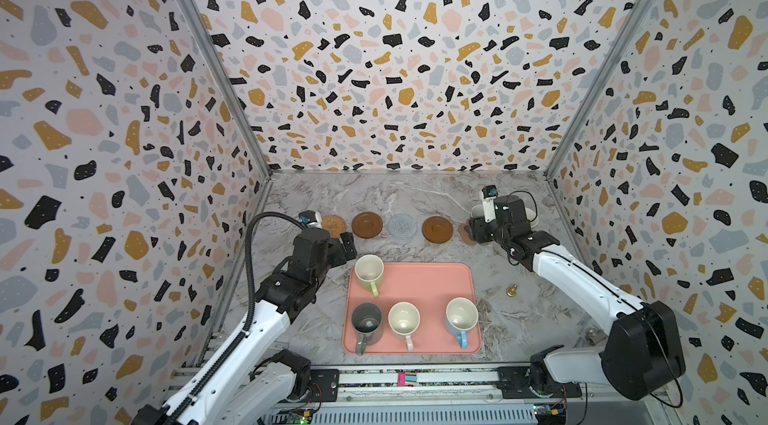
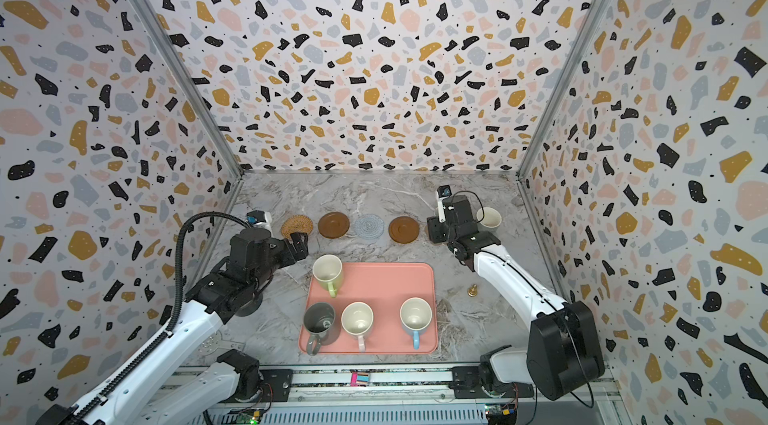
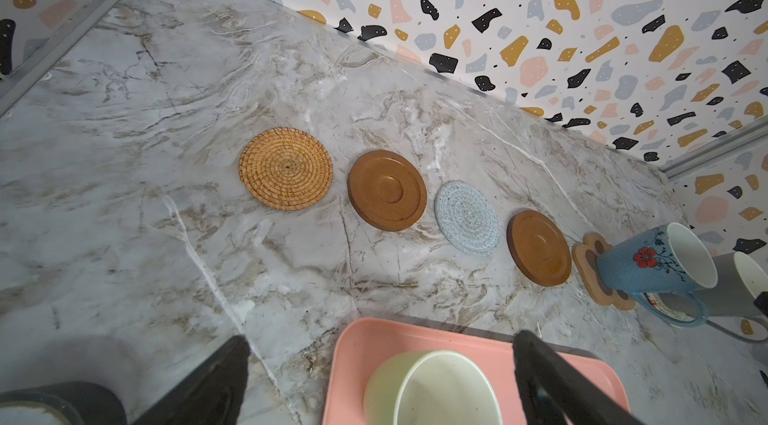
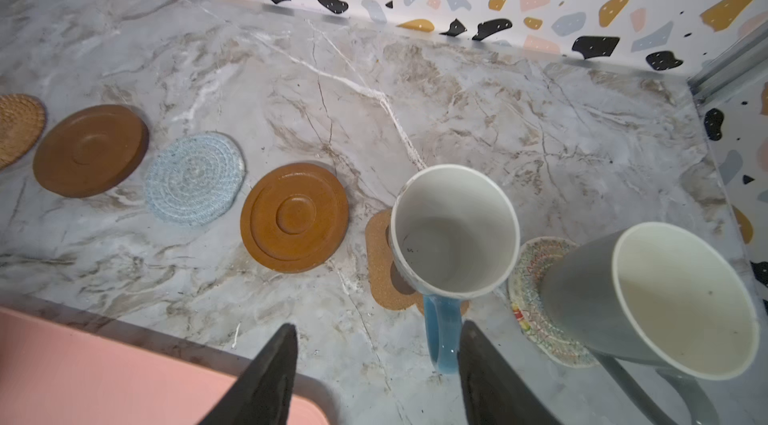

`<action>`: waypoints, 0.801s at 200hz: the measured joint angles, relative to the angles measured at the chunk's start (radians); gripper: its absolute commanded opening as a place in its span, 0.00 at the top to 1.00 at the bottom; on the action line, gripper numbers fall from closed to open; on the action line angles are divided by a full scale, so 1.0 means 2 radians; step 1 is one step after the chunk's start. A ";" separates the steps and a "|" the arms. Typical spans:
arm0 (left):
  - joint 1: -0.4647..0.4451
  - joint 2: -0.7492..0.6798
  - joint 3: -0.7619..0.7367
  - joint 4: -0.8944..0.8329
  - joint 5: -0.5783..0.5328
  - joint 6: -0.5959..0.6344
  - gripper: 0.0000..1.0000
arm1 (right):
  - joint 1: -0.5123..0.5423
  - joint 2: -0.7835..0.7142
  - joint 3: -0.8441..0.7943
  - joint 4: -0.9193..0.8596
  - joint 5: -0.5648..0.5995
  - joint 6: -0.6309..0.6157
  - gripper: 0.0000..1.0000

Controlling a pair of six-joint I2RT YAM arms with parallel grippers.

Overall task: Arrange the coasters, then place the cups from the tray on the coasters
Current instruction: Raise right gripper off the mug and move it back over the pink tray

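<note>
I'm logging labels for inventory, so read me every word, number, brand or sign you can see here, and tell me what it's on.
No legible text anywhere.
Blue mug: only a painted red flower, no words.
Coloured tag on the front rail: too small to read.

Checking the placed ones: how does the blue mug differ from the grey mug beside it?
The blue mug bears a red flower; the grey mug looks plain. The blue mug stands on a paw-shaped cork coaster, the grey mug on a round woven coaster. Both stand upright, pale inside.
</note>
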 measured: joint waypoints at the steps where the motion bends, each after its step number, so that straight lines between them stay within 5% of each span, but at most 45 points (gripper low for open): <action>1: 0.000 0.000 0.000 0.000 0.000 0.000 0.01 | 0.001 0.000 0.001 -0.001 0.000 0.000 0.36; 69: 0.000 -0.001 -0.009 0.003 0.004 -0.002 0.00 | 0.058 0.022 0.089 -0.096 0.041 0.038 0.36; 160: 0.000 0.014 -0.009 0.010 0.010 -0.005 0.01 | 0.121 0.050 0.123 -0.147 0.023 0.097 0.36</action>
